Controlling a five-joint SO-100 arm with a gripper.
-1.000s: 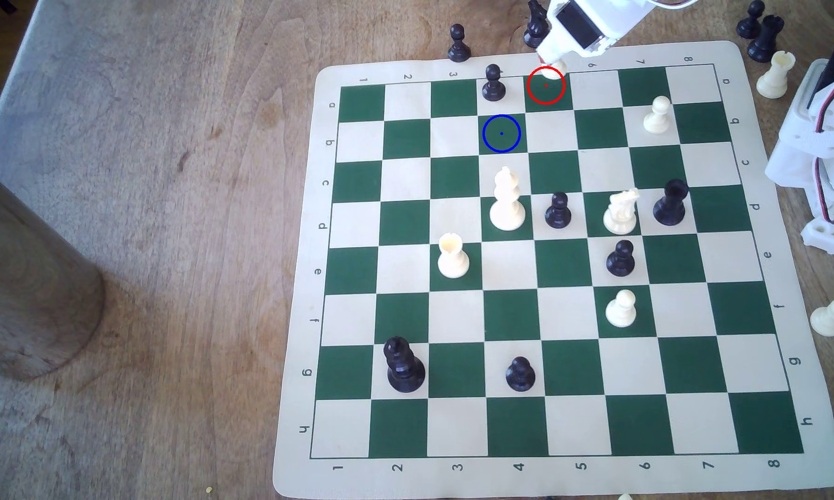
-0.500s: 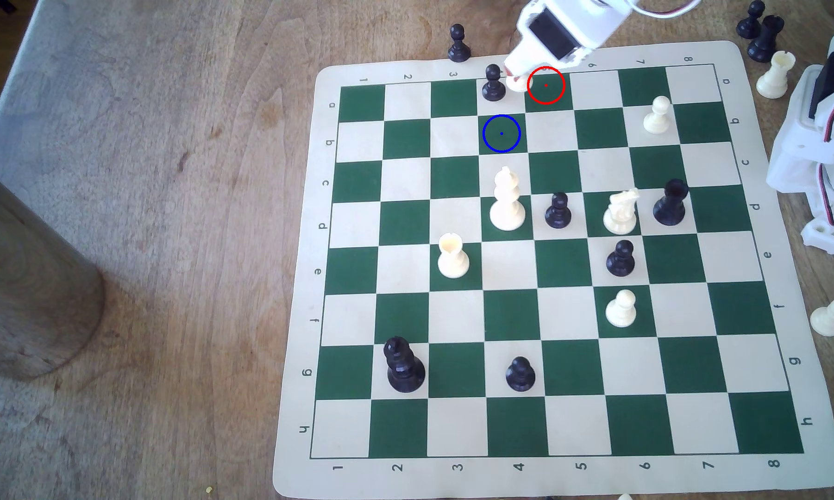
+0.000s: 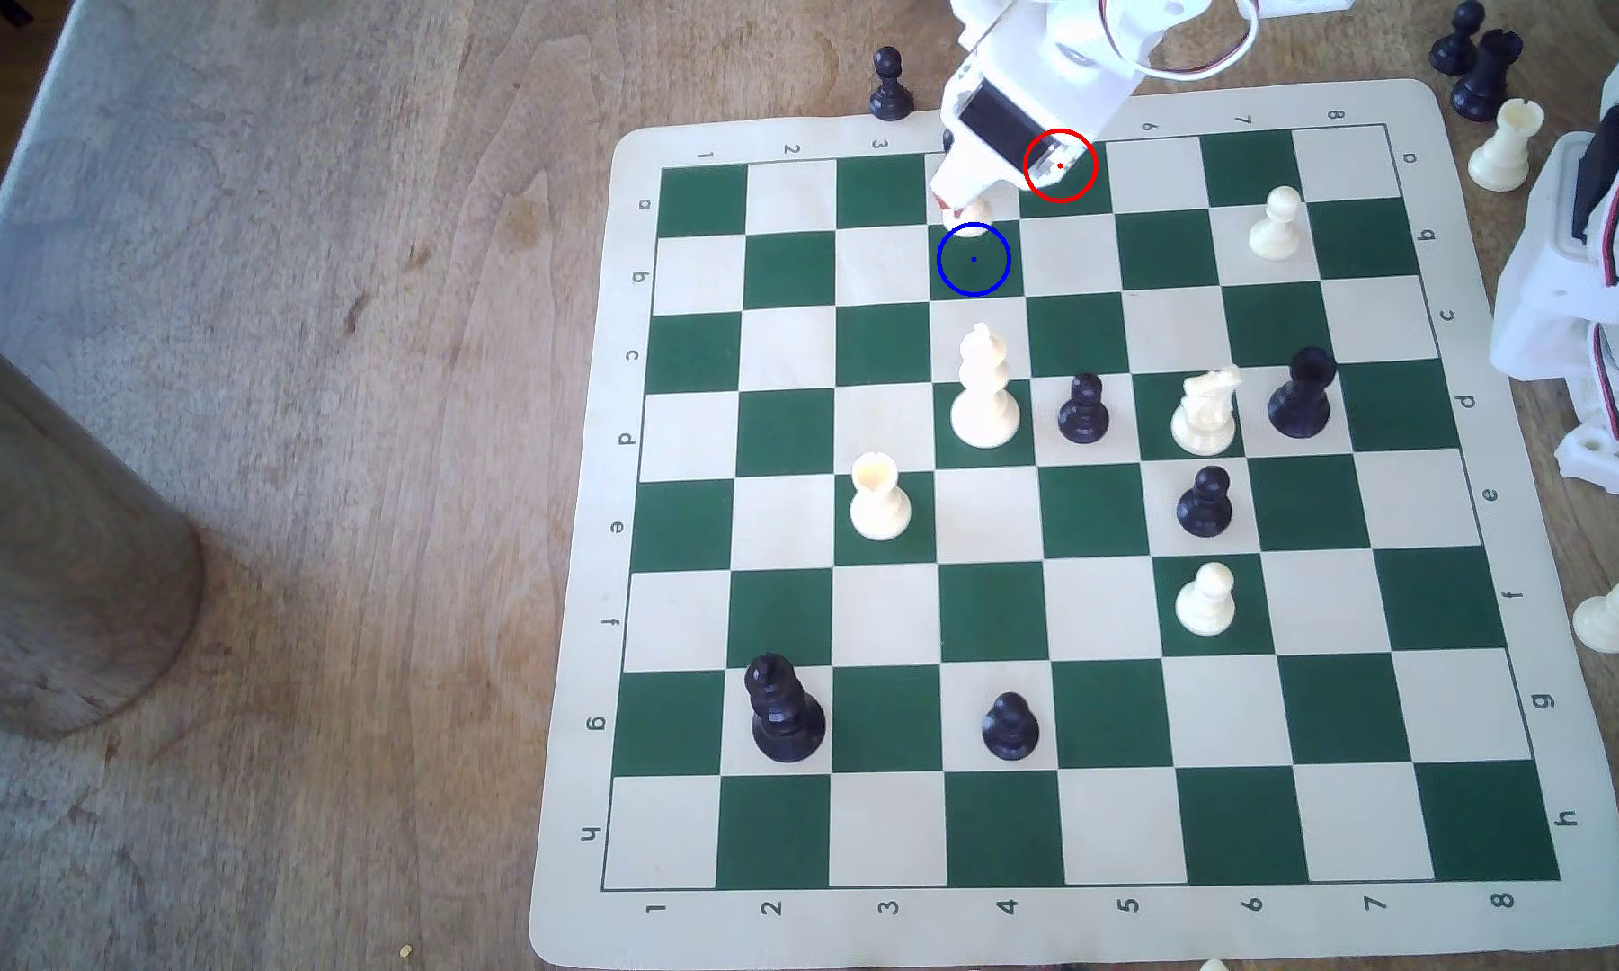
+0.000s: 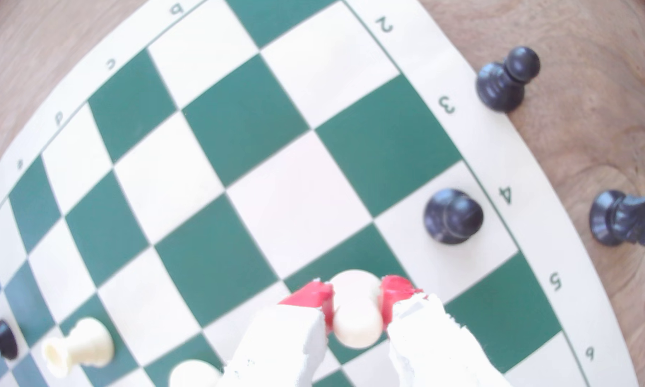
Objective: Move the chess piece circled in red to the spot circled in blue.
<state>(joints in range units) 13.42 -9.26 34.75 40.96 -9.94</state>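
The claw [image 4: 356, 297] is closed narrowly on the pawn [image 4: 356, 312]: in the wrist view its two red-tipped fingers [image 4: 313, 297] press the piece from both sides, with no gap showing between pads and pawn. The pawn's round end juts out past the tips, over a dark green square.

In the exterior view the claw [image 3: 959, 207] reaches in from the top edge, and the pawn [image 3: 971, 218] shows as a cream blob under the tips, right at the upper rim of the blue ring. The spot [image 3: 973, 271], the green square with that ring and its blue dot, is otherwise bare. Whether the pawn touches the board [image 3: 1534, 934] or hangs above it I cannot tell.

The red ring [image 3: 1059, 166] lies up and toward the exterior view's right of the spot, partly over the arm's body. In the wrist view a black pawn [image 4: 453, 216] stands on the light square next to the spot, near the "4" at the edge.
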